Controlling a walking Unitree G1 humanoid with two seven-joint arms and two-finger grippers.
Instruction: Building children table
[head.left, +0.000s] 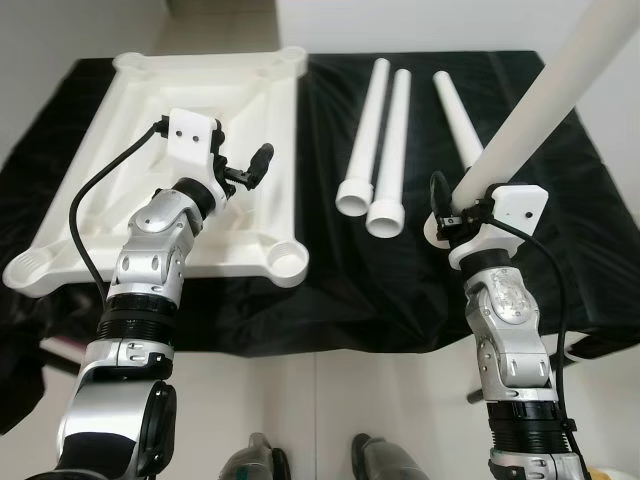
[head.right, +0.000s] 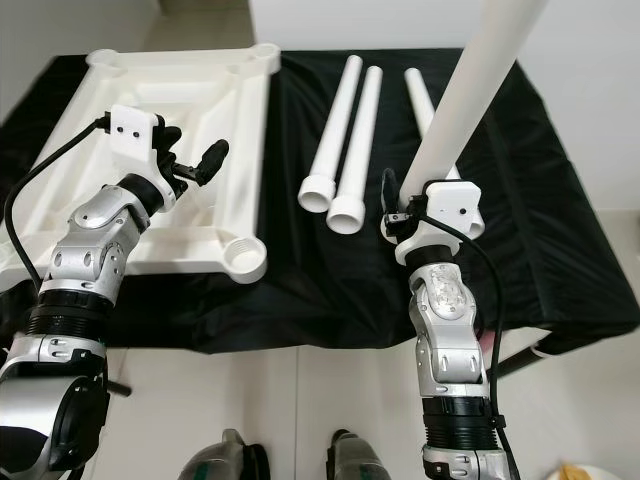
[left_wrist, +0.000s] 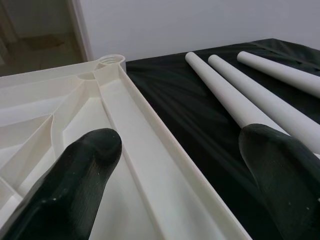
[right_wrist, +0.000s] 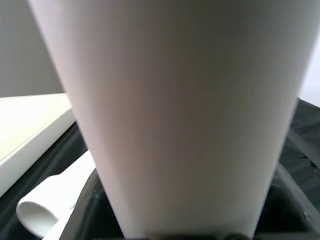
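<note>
The black-draped desk (head.left: 330, 300) carried the upturned top (head.left: 190, 90), no legs fitted; three legs (head.left: 385, 140) lay beside it; my right fingers (head.right: 400, 222) clamped a fourth (head.right: 470, 100); left fingers (head.left: 245, 172) hovered spread, empty.

White tabletop (head.left: 120, 230), legs (head.left: 385, 140); black cloth (head.left: 400, 290).

One white tabletop (head.left: 120, 215) lies upside down, with four round leg sockets, one at each corner. Four white legs: three (head.left: 388, 150) lie side by side on the black cloth (head.left: 540, 200) over the desk, and one leg (head.left: 545, 105) is raised. Two silver arms, each ending in a gripper: left gripper (head.left: 250, 170), right gripper (head.left: 455, 215).
</note>
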